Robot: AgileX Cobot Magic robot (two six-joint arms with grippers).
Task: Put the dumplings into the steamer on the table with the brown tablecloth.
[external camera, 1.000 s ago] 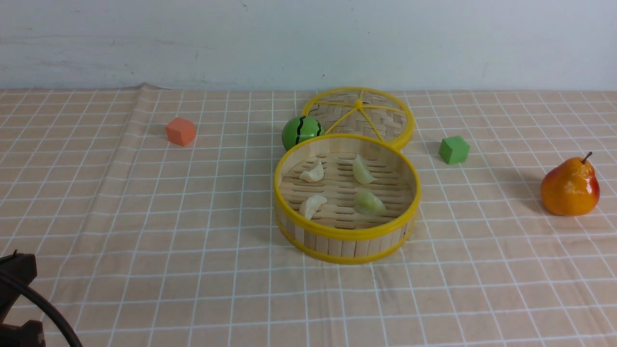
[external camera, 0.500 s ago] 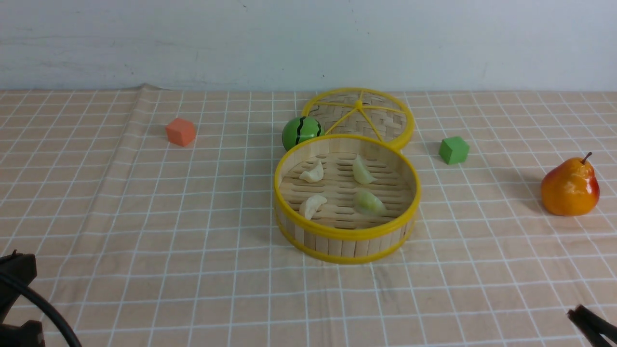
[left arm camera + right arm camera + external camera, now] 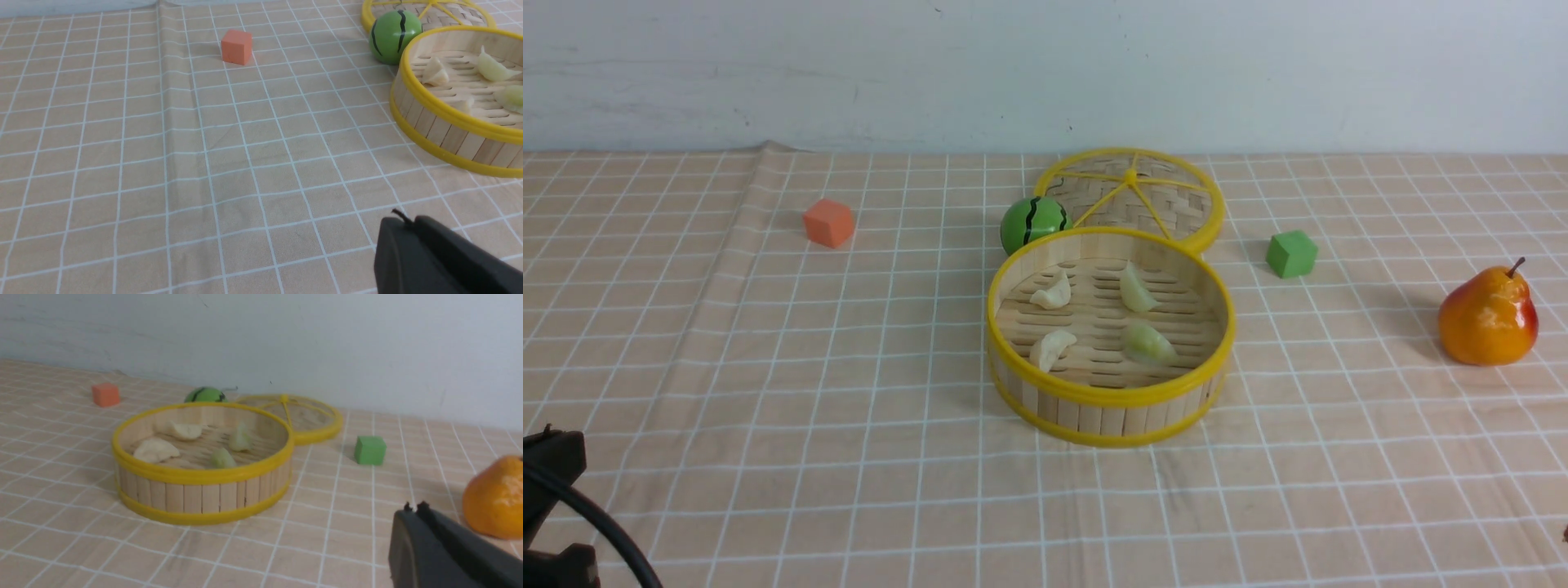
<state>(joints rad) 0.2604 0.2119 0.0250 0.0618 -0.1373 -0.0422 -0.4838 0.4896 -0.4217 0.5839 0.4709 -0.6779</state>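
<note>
An orange cube (image 3: pixel 829 222) sits far to the left, well apart from everything else, with one corner turned toward the front camera. Near the middle stands a small green ball (image 3: pixel 1034 222) with dark wavy stripes like a watermelon. It is just beside the left edge of a round lid (image 3: pixel 1168 204); whether they touch is unclear. The lid is woven bamboo with a yellow rim and yellow spokes meeting at a small hub, and it lies flat. To its right, apart from it, is a green cube (image 3: pixel 1291 254). Farther right and nearer the camera a pear (image 3: pixel 1488 317) stands upright, orange-red shading to yellow, with a short dark stem. A pale, scuffed wall (image 3: pixel 1045 73) closes the back.
</note>
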